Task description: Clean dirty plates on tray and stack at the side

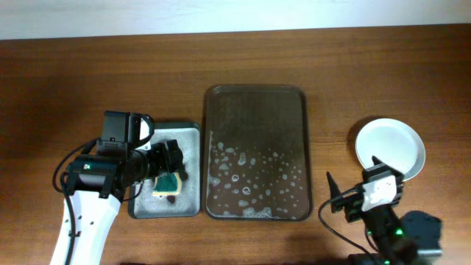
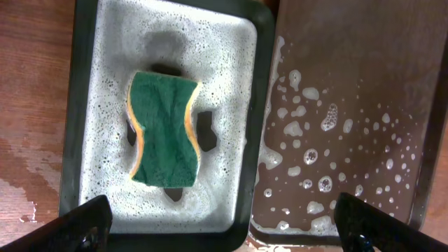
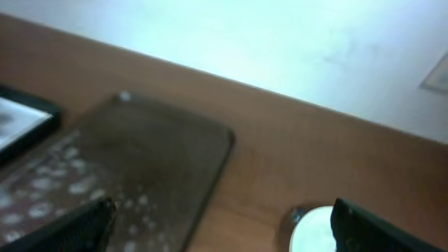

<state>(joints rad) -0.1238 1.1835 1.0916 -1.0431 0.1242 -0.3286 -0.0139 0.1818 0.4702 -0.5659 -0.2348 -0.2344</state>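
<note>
The dark brown tray (image 1: pixel 255 118) lies in the middle of the table with soap foam on its near half and no plates on it; it also shows in the left wrist view (image 2: pixel 350 84) and the right wrist view (image 3: pixel 140 154). White plates (image 1: pixel 390 149) sit as a stack on the table to its right, also seen in the right wrist view (image 3: pixel 311 231). My left gripper (image 2: pixel 224 227) is open and empty above the green and yellow sponge (image 2: pixel 164 129). My right gripper (image 3: pixel 224 227) is open and empty, near the plates.
The sponge lies in a smaller black-rimmed grey tray (image 1: pixel 188 140) full of suds, left of the brown tray; it fills the left wrist view (image 2: pixel 91 105). Water wets the wood by its near left corner (image 2: pixel 28 189). A pale wall runs behind the table (image 3: pixel 280 42).
</note>
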